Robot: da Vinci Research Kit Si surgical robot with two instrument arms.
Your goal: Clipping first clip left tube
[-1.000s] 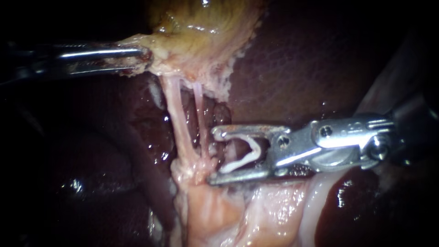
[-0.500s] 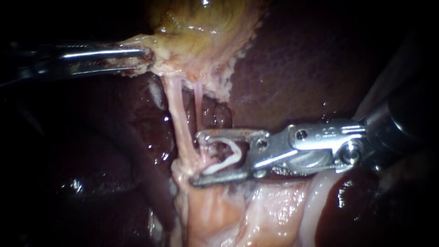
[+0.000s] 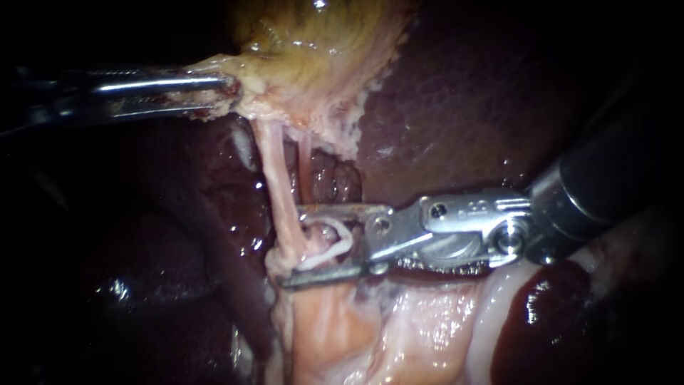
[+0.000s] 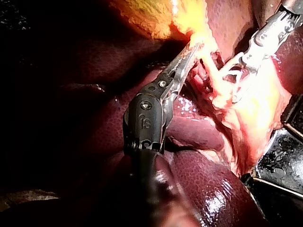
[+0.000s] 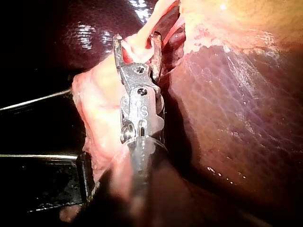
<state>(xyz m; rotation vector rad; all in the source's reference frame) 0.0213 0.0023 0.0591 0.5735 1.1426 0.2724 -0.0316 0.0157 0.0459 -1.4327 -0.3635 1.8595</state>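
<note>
While the left instrument (image 3: 226,89) clamps the gallbladder (image 3: 320,57), the right instrument's (image 3: 291,246) jaws grip a clip (image 3: 335,242) at the tubes (image 3: 274,171).

The gallbladder (image 3: 320,43) is mustard yellow, fading to cream along its lower edge. The liver (image 3: 463,93) is dark maroon with a fine pebbled mottling and small white glints. The left tube (image 3: 276,185) is pale pink with faint lengthwise streaks; the thinner tube (image 3: 305,160) beside it is a darker, redder pink. The clip (image 3: 335,239) is white. The right instrument (image 3: 291,246) has bright silver jaws and a black shaft; the left instrument (image 3: 229,87) is silver with reddish-brown smears along its jaws. The tissue (image 3: 335,335) below the clip is salmon pink to peach, edged in cream
</note>
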